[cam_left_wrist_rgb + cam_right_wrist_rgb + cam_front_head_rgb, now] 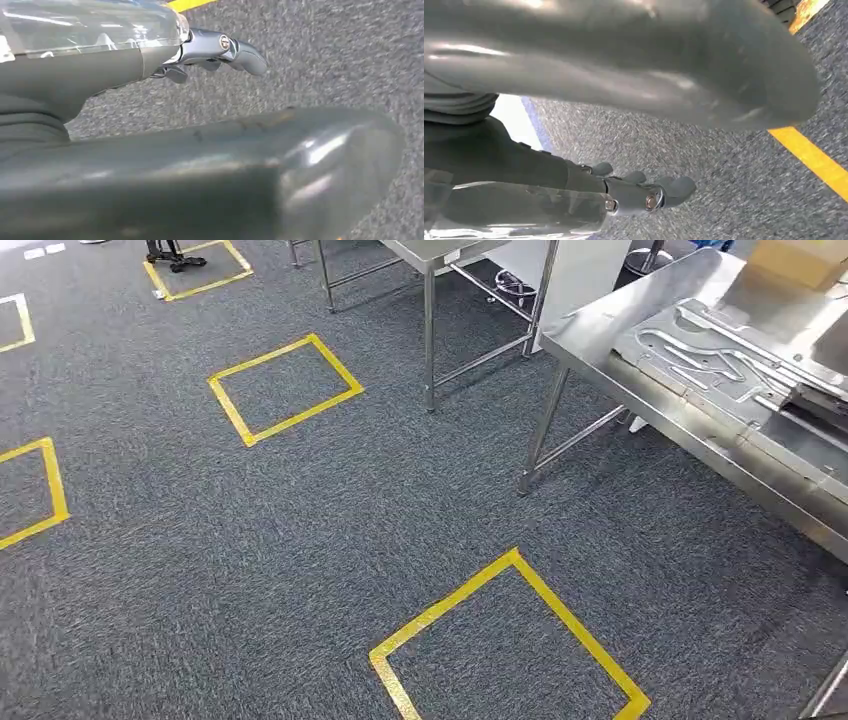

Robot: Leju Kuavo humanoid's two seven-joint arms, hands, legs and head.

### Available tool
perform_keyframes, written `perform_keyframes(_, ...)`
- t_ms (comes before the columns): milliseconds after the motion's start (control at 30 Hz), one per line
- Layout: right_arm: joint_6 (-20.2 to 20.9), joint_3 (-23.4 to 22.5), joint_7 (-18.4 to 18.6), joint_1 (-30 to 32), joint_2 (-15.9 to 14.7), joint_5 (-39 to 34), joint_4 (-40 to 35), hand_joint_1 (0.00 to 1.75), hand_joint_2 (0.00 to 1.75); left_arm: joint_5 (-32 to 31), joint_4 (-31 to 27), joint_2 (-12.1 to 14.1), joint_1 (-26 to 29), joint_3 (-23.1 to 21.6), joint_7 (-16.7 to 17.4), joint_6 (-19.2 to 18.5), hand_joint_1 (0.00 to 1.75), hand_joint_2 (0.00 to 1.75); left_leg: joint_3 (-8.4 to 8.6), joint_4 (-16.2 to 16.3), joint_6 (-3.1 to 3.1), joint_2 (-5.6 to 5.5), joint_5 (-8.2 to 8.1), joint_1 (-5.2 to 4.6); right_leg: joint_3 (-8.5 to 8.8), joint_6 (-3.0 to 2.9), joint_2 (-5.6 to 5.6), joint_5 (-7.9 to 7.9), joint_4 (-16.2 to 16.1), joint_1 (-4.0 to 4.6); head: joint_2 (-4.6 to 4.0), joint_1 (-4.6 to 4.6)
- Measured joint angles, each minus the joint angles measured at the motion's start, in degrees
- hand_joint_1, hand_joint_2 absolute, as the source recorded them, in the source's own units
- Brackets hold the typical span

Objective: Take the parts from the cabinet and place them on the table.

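A: Surface? Speckled grey carpet (250, 560), yellow tape squares (285, 388) from upper left to bottom centre; steel table (690, 425) at right.

B: Parts? Stamped metal panels (715, 355) lie flat on the table, upper right.

A: Hands? Left hand (210, 50) and right hand (639, 192) hang over carpet, fingers loosely extended, holding nothing.

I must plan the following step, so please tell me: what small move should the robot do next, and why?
Probably turn and look for the cabinet. The head view shows carpet with yellow tape squares and a metal table already bearing a flat metal part, while the left hand and right hand hang over the floor, holding nothing.
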Motion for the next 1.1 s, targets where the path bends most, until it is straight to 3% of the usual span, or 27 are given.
perform_keyframes(33, 0.0, 0.0, 0.0, 0.1, 0.0, 0.1, 0.0, 0.0, 0.0, 0.0, 0.0, -0.1, -0.1, -0.1, 0.0, -0.2, 0.0, 0.0, -1.43, 3.0, -0.2, 2.08, -2.07, 0.02, 0.01, -0.45, -0.74, -0.04, 0.0, 0.09, 0.0, -0.42)
perform_keyframes(67, 0.0, 0.0, 0.0, 0.2, 0.0, 0.2, 0.0, 0.0, 0.0, -0.1, 0.0, -0.2, -0.3, -0.2, 0.0, -0.4, 0.0, 0.0, -3.65, 7.5, -0.47, 3.29, -4.53, 0.15, -0.03, -0.55, -1.66, -0.1, 0.0, 0.23, 0.0, -0.49)
perform_keyframes(133, -0.1, 0.0, 0.2, 0.3, 0.1, 0.4, 0.0, 0.0, 0.0, -0.1, 0.0, -0.5, -0.5, -0.2, 0.2, -0.8, 0.0, 0.0, -7.53, 15.6, -0.9, 3.9, -7.69, 0.48, -0.1, -0.61, -3.3, -0.16, 0.0, 0.42, 0.0, -0.49)
perform_keyframes(167, -0.2, 0.0, 0.3, 0.2, 0.1, 0.5, 0.0, 0.0, 0.0, -0.2, 0.0, -0.6, -0.5, -0.3, 0.4, -0.9, 0.0, 0.0, -8.02, 16.8, -1.06, 4.08, -7.32, 0.67, -0.1, -0.57, -4.17, -0.18, 0.0, 0.45, 0.0, -0.46)
perform_keyframes(200, -0.2, 0.0, 0.4, 0.1, 0.1, 0.6, 0.0, 0.0, 0.0, -0.2, 0.0, -0.7, -0.4, -0.3, 0.8, -0.9, 0.0, 0.0, -6.85, 14.6, -1.12, 4.3, -5.62, 0.78, -0.07, -0.46, -4.87, -0.26, 0.0, 0.45, 0.0, -0.49)
perform_keyframes(233, -0.2, 0.0, 0.5, 0.0, 0.1, 0.6, 0.0, 0.0, 0.0, -0.4, 0.0, -0.7, -0.4, -0.3, 1.0, -0.9, 0.0, 0.0, -4.57, 10.4, -1.12, 4.65, -3.33, 0.86, 0.1, -0.34, -5.48, -0.34, 0.1, 0.44, 0.0, -0.49)
perform_keyframes(267, -0.3, 0.0, 0.5, -0.1, 0.2, 0.6, 0.0, 0.0, 0.0, -0.5, 0.0, -0.7, -0.5, -0.3, 1.4, -0.8, 0.0, 0.0, -1.57, 5.0, -1.04, 5.66, -1.0, 0.87, 0.31, -0.14, -6.09, -0.46, 0.1, 0.42, 0.0, -0.49)
perform_keyframes(300, -0.3, 0.0, 0.5, -0.1, 0.2, 0.6, 0.0, 0.0, 0.0, -0.8, 0.0, -0.7, -0.6, -0.3, 1.9, -0.6, 0.0, 0.0, 1.36, 0.0, -0.8, 8.31, 0.53, 0.79, 0.6, 0.13, -6.62, -0.64, 0.1, 0.56, 0.0, -0.49)
perform_keyframes(333, -0.4, 0.0, 0.5, -0.1, 0.2, 0.6, 0.0, 0.0, 0.0, -1.1, 0.0, -0.8, -0.9, -0.4, 2.3, -0.5, 0.0, 0.0, 1.79, -1.4, -0.52, 9.07, -0.07, 0.2, 0.57, 0.61, -7.14, -0.92, 0.3, 0.96, 0.0, -0.46)
perform_keyframes(467, -0.9, -0.2, 0.6, -0.8, 0.5, 0.6, 0.0, 0.0, 0.0, -2.4, 0.0, -0.9, -0.4, -1.1, 3.5, 0.2, 0.0, 0.0, 1.18, -1.7, 1.04, 6.51, 0.45, 0.1, 1.19, 1.9, -9.07, -1.06, 0.1, 0.78, 0.0, -0.29)
perform_keyframes(500, -1.1, -0.3, 0.8, -0.8, 0.6, 0.6, 0.0, 0.0, 0.0, -2.4, 0.0, -1.0, -0.4, -1.3, 3.8, 0.2, 0.0, 0.0, 1.71, -2.2, 1.44, 5.89, 0.91, 0.37, 1.12, 2.33, -6.8, -1.89, 1.0, 0.3, 0.0, -0.2)
perform_keyframes(533, -1.2, -0.4, 1.0, -0.7, 0.6, 0.6, 0.0, 0.0, 0.0, -2.5, 0.0, -1.1, -0.4, -1.5, 3.9, 0.2, 0.0, 0.0, 1.64, -2.2, 1.81, 5.49, 1.02, 0.36, -0.04, 2.32, -4.28, -3.86, 3.3, 0.28, 0.0, -0.2)
perform_keyframes(567, -1.2, -0.5, 1.2, -0.6, 0.6, 0.6, 0.0, 0.0, 0.0, -2.6, 0.0, -1.1, -0.6, -1.6, 4.0, 0.3, 0.0, 0.0, 1.44, -2.2, 2.09, 4.97, 1.18, 0.33, -1.97, 2.31, -2.91, -6.37, 7.4, 0.27, 0.0, -0.05)
perform_keyframes(600, -1.2, -0.5, 1.5, -0.6, 0.6, 0.6, 0.0, 0.0, 0.0, -2.7, 0.0, -1.1, -0.8, -1.6, 4.0, 0.3, 0.0, 0.0, 1.3, -2.2, 2.2, 4.32, 1.25, 0.2, -4.36, 2.33, -2.16, -8.67, 12.3, 0.28, 0.0, -0.07)
perform_keyframes(633, -1.3, -0.5, 1.9, -0.5, 0.6, 0.6, 0.1, 0.0, 0.0, -2.7, 0.0, -1.1, -0.8, -1.6, 4.0, 0.2, 0.0, 0.0, 1.19, -2.2, 2.25, 3.54, 1.28, 0.04, -6.47, 2.34, -1.91, -9.95, 16.4, 0.29, 0.0, -0.05)
perform_keyframes(667, -1.3, -0.5, 2.3, -0.5, 0.6, 0.6, 0.1, 0.0, 0.0, -2.4, 0.0, -1.1, -0.8, -1.7, 4.0, 0.2, 0.0, 0.0, 1.19, -2.1, 2.25, 2.77, 1.28, -0.05, -7.49, 2.28, -1.83, -9.72, 18.0, 0.29, 0.0, -0.05)
perform_keyframes(700, -1.4, -0.5, 2.6, -0.6, 0.7, 0.8, 0.2, 0.0, 0.0, -2.2, 0.0, -1.2, -0.7, -1.6, 4.0, 0.2, 0.0, 0.0, 1.27, -2.1, 2.25, 1.93, 1.28, -0.11, -7.11, 2.17, -1.79, -7.97, 16.8, 0.29, 0.0, -0.05)
perform_keyframes(767, -1.7, -0.5, 3.1, -0.6, 0.8, 1.0, 0.2, 0.0, 0.0, -2.1, 0.0, -1.1, -0.7, -1.6, 4.1, 0.0, 0.0, 0.0, 1.41, -1.9, 2.16, 0.29, 1.22, -0.1, -3.64, 1.83, -1.16, -2.62, 8.6, 0.27, 0.0, -0.05)
perform_keyframes(800, -2.0, -0.5, 3.1, -0.6, 0.9, 1.1, 0.2, 0.0, 0.0, -2.1, 0.0, -1.1, -0.8, -1.6, 4.4, 0.0, 0.0, 0.0, 1.4, -1.7, 1.95, -0.48, 1.09, -0.07, -1.43, 1.59, 0.46, -0.13, 3.5, 0.16, 0.0, -0.03)
perform_keyframes(833, -2.4, -0.6, 3.1, -0.5, 0.9, 1.2, 0.3, 0.0, 0.0, -2.2, 0.0, -1.1, -0.8, -1.6, 4.7, 0.0, 0.0, 0.0, 1.09, -1.5, 1.63, -0.98, 1.0, -0.38, -0.67, 1.37, 3.13, -0.82, 1.7, 0.21, 0.0, -0.05)
perform_keyframes(900, -2.6, -0.7, 3.1, -0.8, 1.1, 1.5, 0.3, 0.0, 0.0, -2.2, 0.0, -0.9, -0.8, -1.7, 5.2, 0.1, 0.0, 0.0, 0.6, -1.3, 0.95, -1.96, 1.11, -0.04, -0.77, 1.28, 2.1, -0.68, 1.3, 0.4, 0.0, -0.07)
perform_keyframes(967, -2.7, -0.8, 3.3, -1.2, 1.3, 2.0, 0.3, 0.0, 0.0, -2.1, 0.0, -0.6, -0.5, -1.6, 5.5, 0.2, 0.0, 0.0, 0.26, -1.6, 0.12, -3.15, 1.32, -0.01, -0.58, 0.51, 0.96, -0.52, 1.0, 0.39, 0.0, -0.09)
perform_keyframes(1000, -2.7, -0.8, 3.7, -1.3, 1.5, 2.1, 0.3, 0.0, 0.0, -2.0, 0.0, -0.3, -0.4, -1.6, 5.5, 0.2, 0.0, 0.0, 0.35, -1.0, 0.01, -2.47, 0.91, 0.17, -0.28, 0.01, -0.05, -0.2, 0.4, -0.03, 0.0, -0.07)
perform_keyframes(1033, -2.7, -0.8, 4.0, -1.2, 1.5, 2.3, 0.3, 0.0, 0.0, -2.0, 0.0, -0.3, -0.5, -1.6, 5.4, 0.2, 0.0, 0.0, -0.61, 1.1, -0.23, 0.89, -0.67, -0.11, -0.09, -0.56, -0.63, -0.24, 0.1, 0.12, 0.0, -0.31)
perform_keyframes(1067, -2.7, -0.8, 4.1, -1.2, 1.5, 2.4, 0.3, 0.0, 0.0, -2.0, 0.0, -0.3, -0.7, -1.6, 5.3, 0.1, 0.0, 0.0, -2.5, 4.9, -0.51, 2.61, -2.95, -0.01, -0.1, -0.79, -1.54, -0.26, 0.1, 0.27, 0.0, -0.6)
perform_keyframes(1100, -2.6, -0.8, 4.2, -1.1, 1.6, 2.5, 0.4, 0.0, 0.0, -2.0, 0.0, -0.3, -0.8, -1.6, 5.3, 0.1, 0.0, 0.0, -4.87, 9.7, -0.79, 3.51, -5.36, 0.17, -0.09, -0.94, -2.4, -0.36, 0.2, 0.47, 0.0, -0.57)
